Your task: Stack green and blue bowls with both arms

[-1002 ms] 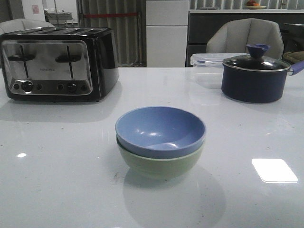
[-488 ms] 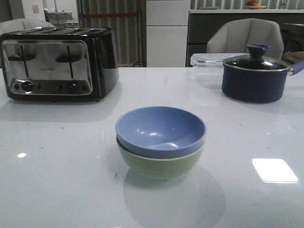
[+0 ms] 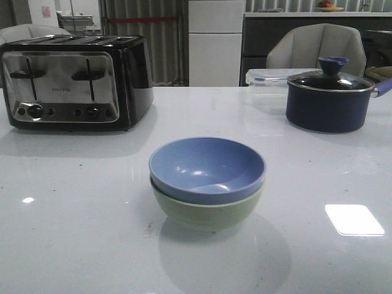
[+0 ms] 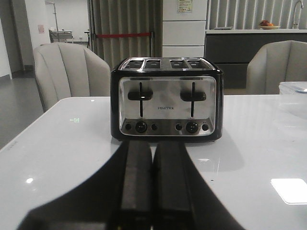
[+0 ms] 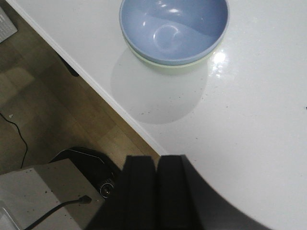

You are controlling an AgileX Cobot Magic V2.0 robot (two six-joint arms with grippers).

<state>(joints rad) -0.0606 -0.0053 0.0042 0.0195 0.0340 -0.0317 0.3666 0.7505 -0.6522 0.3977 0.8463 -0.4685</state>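
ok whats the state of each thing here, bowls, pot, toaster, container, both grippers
blue bowl: upright, empty, nested in the green bowl
green bowl: upright on the table, holding the blue bowl
pot: glass lid on
toaster: both levers up, slots look empty
clear container: lid on, behind the pot
left gripper: shut, empty, facing the toaster
right gripper: shut, empty, apart from the bowls

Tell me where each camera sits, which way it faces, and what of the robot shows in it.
Front view: looks forward over the table at the blue bowl nested in the green bowl; no arm shows.
Left wrist view: low over the table, facing the toaster; the left gripper, shut, shows.
Right wrist view: above the table edge, looking down on the bowls; the right gripper, shut, shows.
Shared: front and left wrist both see the toaster; front and right wrist both see the bowls.
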